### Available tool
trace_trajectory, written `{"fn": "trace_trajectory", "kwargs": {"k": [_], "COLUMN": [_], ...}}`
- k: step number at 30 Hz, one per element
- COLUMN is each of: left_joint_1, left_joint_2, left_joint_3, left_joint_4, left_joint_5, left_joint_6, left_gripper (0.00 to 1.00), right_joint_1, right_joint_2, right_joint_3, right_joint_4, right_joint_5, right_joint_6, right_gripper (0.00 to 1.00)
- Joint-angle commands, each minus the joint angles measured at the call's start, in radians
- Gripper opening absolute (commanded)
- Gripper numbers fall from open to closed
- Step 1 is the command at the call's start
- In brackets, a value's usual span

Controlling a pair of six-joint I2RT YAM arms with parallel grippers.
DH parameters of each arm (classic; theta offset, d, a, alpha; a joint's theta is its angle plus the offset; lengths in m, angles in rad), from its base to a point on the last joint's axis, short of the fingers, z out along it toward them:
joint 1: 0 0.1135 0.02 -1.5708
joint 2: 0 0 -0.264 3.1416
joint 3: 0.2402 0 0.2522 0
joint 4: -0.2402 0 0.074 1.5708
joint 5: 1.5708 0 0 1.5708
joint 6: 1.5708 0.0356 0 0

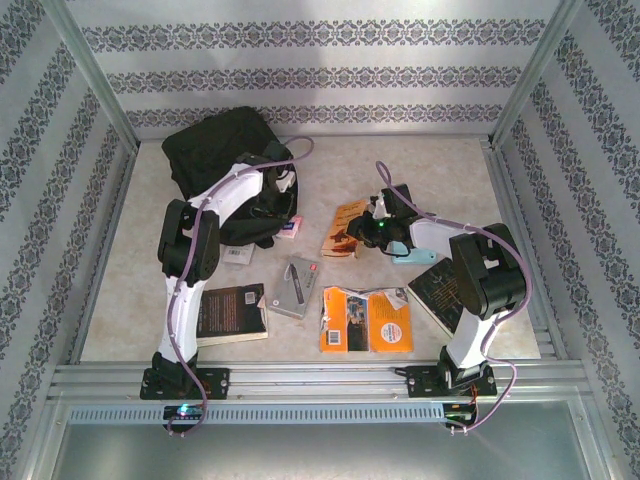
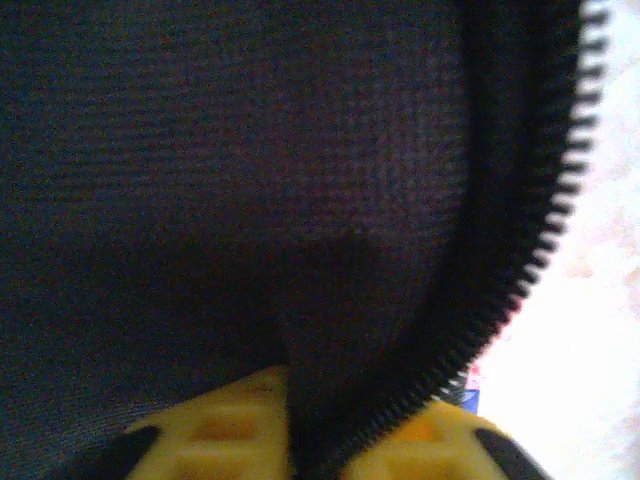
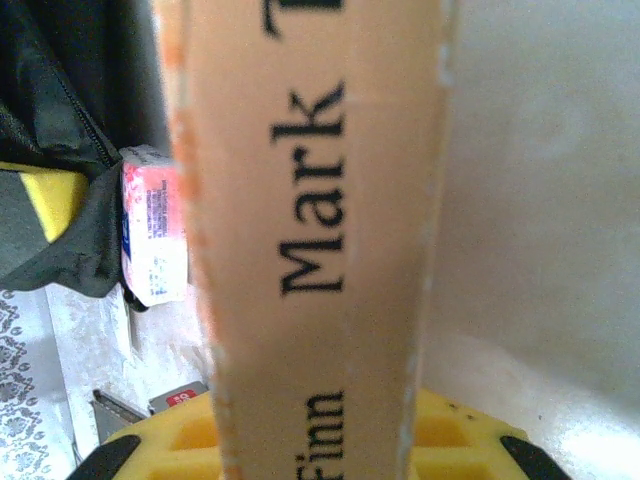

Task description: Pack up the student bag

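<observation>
Yellow fingers (image 2: 215, 435) of the left pincer (image 2: 310, 448) sit closest to the lens, clenched on a fold of black fabric beside a line of zipper teeth (image 2: 540, 250). That fabric belongs to the student bag (image 1: 215, 150), which lies slumped at the far left of the worktop (image 1: 440, 170), close to the back wall. The left arm (image 1: 190, 250) reaches over the bag's near right edge and hides part of it. Just right of the bag, the right pincer (image 3: 315, 445) is grasping a tan paperback (image 3: 310, 200) by its spine, which is printed with "Mark" and "Finn"; the book blocks most of that wrist camera's sight. A small pink and white box (image 1: 290, 226) lies between the bag and the paperback, just beside the bag's edge. Nearer than the bag lie a dark-covered book (image 1: 232, 312), a grey flat item (image 1: 295, 285) and an orange book (image 1: 367, 320), all apart from it. Farther right of the bag, a pale blue object (image 1: 410, 250) rests by the right arm (image 1: 480, 290), which covers part of another dark book (image 1: 437, 290).
</observation>
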Motion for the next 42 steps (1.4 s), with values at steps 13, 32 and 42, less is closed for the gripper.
{"fn": "trace_trajectory", "kwargs": {"k": [13,32,42], "left_joint_1": [0.022,0.024,0.037], "left_joint_2": [-0.189,-0.280,-0.247], "left_joint_3": [0.139,0.040,0.320], "left_joint_4": [-0.016,0.135,-0.013], "left_joint_5": [0.031,0.321,0.313], "left_joint_6": [-0.118,-0.331,-0.340], "left_gripper": [0.00,0.00,0.00], "right_joint_1": [0.027,0.042,0.114], "right_joint_2": [-0.143,-0.309,-0.189], "right_joint_3": [0.041,0.149,0.291], "right_joint_4": [-0.062,-0.054,0.005], "right_joint_5": [0.065,0.007,0.051], "right_joint_6": [-0.038,0.084,0.150], "right_gripper": [0.00,0.00,0.00]}}
